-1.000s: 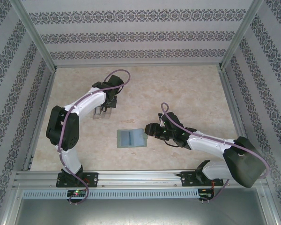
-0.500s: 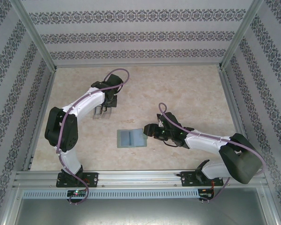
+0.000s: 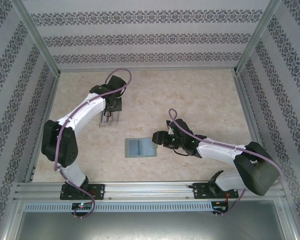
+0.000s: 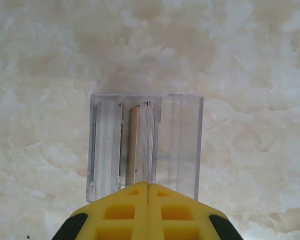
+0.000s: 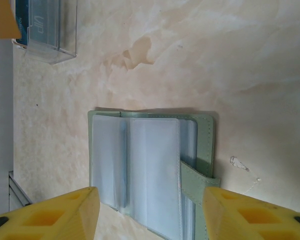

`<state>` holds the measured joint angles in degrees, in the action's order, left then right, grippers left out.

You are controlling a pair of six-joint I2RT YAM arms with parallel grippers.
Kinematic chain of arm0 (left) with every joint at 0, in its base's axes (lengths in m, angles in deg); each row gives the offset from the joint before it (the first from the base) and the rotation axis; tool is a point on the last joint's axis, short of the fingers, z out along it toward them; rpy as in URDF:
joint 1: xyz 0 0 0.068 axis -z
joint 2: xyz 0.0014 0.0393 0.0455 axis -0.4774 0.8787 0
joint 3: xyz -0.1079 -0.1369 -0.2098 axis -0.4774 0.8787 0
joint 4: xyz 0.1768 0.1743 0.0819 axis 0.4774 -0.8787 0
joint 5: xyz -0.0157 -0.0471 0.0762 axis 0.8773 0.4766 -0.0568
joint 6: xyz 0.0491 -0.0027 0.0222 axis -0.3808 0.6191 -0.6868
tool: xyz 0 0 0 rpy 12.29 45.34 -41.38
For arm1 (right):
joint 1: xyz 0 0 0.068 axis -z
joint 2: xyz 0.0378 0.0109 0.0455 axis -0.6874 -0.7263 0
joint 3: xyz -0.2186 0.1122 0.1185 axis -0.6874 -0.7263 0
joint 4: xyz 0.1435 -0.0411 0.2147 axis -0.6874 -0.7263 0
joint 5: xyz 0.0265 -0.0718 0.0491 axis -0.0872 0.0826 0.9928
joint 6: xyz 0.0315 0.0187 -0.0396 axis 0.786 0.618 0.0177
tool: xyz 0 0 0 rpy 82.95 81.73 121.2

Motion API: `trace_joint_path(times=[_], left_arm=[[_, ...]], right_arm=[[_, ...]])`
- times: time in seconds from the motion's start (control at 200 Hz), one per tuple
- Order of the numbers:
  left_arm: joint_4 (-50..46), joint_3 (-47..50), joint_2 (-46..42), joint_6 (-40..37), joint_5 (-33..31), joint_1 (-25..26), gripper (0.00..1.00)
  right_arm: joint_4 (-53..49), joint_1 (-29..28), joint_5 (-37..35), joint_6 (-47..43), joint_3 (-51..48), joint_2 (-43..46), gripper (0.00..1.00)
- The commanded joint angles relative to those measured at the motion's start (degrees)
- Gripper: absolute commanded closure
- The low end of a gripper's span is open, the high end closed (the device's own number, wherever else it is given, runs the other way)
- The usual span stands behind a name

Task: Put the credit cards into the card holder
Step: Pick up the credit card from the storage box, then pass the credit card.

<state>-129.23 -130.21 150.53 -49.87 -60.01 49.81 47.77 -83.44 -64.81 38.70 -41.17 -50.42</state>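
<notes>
Plenty of bare table (image 3: pixel 200 95) surrounds the opened card holder (image 5: pixel 150 165), with the right gripper (image 5: pixel 150 210) spread wide at its edge, while the left gripper (image 4: pixel 148 200), closed tight, overhangs the clear stand (image 4: pixel 180 140).

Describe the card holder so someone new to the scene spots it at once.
On the marbled table, look front-centre, just left of the right hand. The card holder lies flat and open there: sage-green border, clear inner pockets, snap tab. The other item, a clear plastic stand farther back, is colourless and slotted.
</notes>
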Motion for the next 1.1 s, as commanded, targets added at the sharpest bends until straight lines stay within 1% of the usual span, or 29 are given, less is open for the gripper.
trace_joint_path(times=[0.0,0.13,0.215,0.27,0.34,0.39,0.51,0.56,0.62,0.694,0.759,0.814,0.879,0.959,1.009,1.054,1.074,1.079,1.094], left_arm=[[-3.2,-0.8,-4.0,1.5,0.6,-0.3,1.0],[-3.0,0.4,-7.5,2.1,3.1,-0.3,1.0],[-2.4,1.5,-10.2,2.3,7.3,-0.3,1.0],[-1.7,2.3,-12.1,2.3,11.5,-0.3,1.0],[1.6,4.6,-15.4,2.3,20.2,-0.4,1.0],[4.8,7.0,-18.5,3.3,26.4,-0.3,1.0],[15.1,13.8,-24.9,6.0,43.6,0.0,1.0],[18.4,16.4,-27.1,7.3,47.7,0.2,1.0],[22.0,18.9,-29.3,8.7,51.0,0.8,1.0],[26.3,21.5,-30.8,10.5,57.1,1.6,1.0],[29.2,23.4,-31.4,11.6,61.9,2.6,1.0],[31.3,25.0,-31.8,12.3,64.0,3.7,1.0],[33.3,26.8,-32.3,12.6,65.1,4.8,1.0],[31.9,27.4,-32.3,11.1,65.5,5.7,1.0],[31.0,27.6,-32.2,10.0,65.5,6.1,1.0],[31.0,28.1,-32.3,9.5,65.5,6.3,1.0],[30.9,28.2,-32.2,9.3,65.5,6.4,1.0],[30.8,28.3,-32.2,9.2,65.5,6.4,1.0],[30.8,28.4,-32.3,9.2,65.5,6.4,1.0]], right_arm=[[1.1,-0.7,-0.7,-0.9,1.7,0.8,0.42],[1.9,-0.8,-0.6,-1.8,2.0,1.8,0.43],[2.0,-0.8,-1.2,-2.6,2.0,2.9,0.44],[2.6,-0.8,-1.2,-3.2,1.9,3.8,0.44],[5.7,-1.0,0.5,-4.1,1.3,5.1,0.44],[8.8,-1.3,3.1,-5.4,1.2,6.0,0.41],[13.4,-1.7,8.4,-7.5,1.9,8.9,0.38],[16.2,-1.7,9.5,-7.1,1.4,10.1,0.36],[16.5,-1.7,8.1,-6.1,1.2,11.3,0.34],[17.6,-1.3,8.4,-4.8,1.0,11.8,0.34],[20.0,-1.0,10.5,-2.3,1.0,11.3,0.35],[22.6,-0.9,12.9,0.0,1.2,10.5,0.35],[25.3,-0.9,15.1,2.3,1.2,9.4,0.37],[29.1,-0.9,15.1,4.7,0.2,9.2,0.41],[29.7,-0.8,14.8,5.1,-0.4,9.9,0.43],[29.3,-0.8,14.6,4.8,-0.7,10.5,0.48],[29.0,-0.7,14.3,4.7,-0.9,10.9,0.55],[29.0,-0.7,14.3,4.7,-0.9,10.9,0.55],[29.0,-0.8,14.1,4.7,-1.0,11.2,0.59]])
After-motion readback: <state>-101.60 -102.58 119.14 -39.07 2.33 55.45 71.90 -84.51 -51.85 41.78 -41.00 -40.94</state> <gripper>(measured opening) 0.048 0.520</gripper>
